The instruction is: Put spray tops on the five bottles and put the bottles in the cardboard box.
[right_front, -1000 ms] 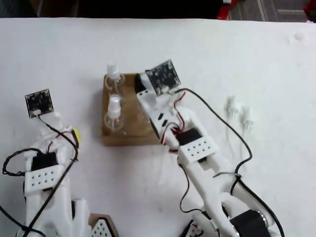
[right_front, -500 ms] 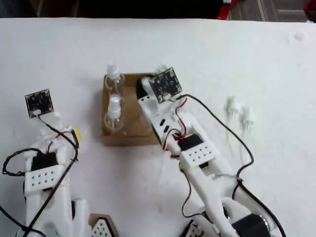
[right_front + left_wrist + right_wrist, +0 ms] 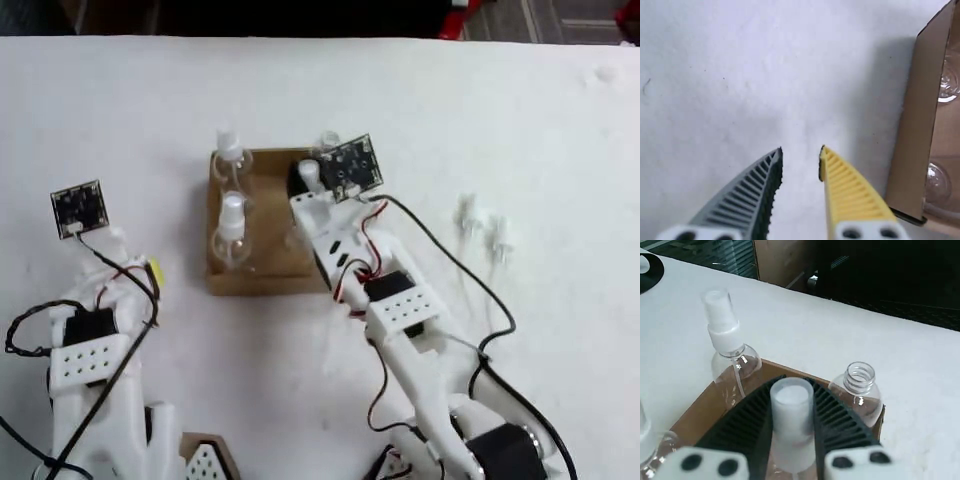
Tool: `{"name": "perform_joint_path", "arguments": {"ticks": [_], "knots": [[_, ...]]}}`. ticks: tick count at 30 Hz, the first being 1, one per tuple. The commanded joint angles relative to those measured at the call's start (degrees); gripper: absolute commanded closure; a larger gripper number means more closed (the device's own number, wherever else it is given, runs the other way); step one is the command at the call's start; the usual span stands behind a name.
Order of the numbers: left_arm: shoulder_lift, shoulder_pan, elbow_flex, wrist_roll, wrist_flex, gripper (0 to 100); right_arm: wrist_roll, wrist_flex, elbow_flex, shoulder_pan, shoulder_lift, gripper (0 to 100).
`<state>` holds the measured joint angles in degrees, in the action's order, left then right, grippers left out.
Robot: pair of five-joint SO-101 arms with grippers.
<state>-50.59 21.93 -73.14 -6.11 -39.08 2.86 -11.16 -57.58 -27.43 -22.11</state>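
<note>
Right gripper [image 3: 792, 390] pinches a spray top [image 3: 791, 410] above the cardboard box [image 3: 697, 412]. Capping, I judge; next it needs centring over the open bottle [image 3: 859, 390] at the box's corner.

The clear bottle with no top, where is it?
In the right wrist view, the uncapped clear plastic bottle stands at the cardboard box's corner, beyond the right gripper's white spray top.
</note>
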Motion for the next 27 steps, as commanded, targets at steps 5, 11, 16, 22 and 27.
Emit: {"name": "perform_joint_path", "arguments": {"ticks": [5,11,16,22,27], "knots": [[-0.7,-0.7,0.3,0.5,1.8,88,-4.8,-2.9,0.5,-0.6,1.3,98.3],[-0.7,-0.7,0.3,0.5,1.8,88,-5.0,-4.4,0.7,-1.5,1.7,98.3],[-0.7,-0.7,0.3,0.5,1.8,88,-6.9,-4.0,2.0,-3.4,1.6,98.3],[-0.7,-0.7,0.3,0.5,1.8,88,-9.9,-3.9,4.1,-3.4,3.2,98.3],[-0.7,-0.7,0.3,0.5,1.8,88,-9.9,-4.3,4.3,-3.4,4.4,98.3]]}}
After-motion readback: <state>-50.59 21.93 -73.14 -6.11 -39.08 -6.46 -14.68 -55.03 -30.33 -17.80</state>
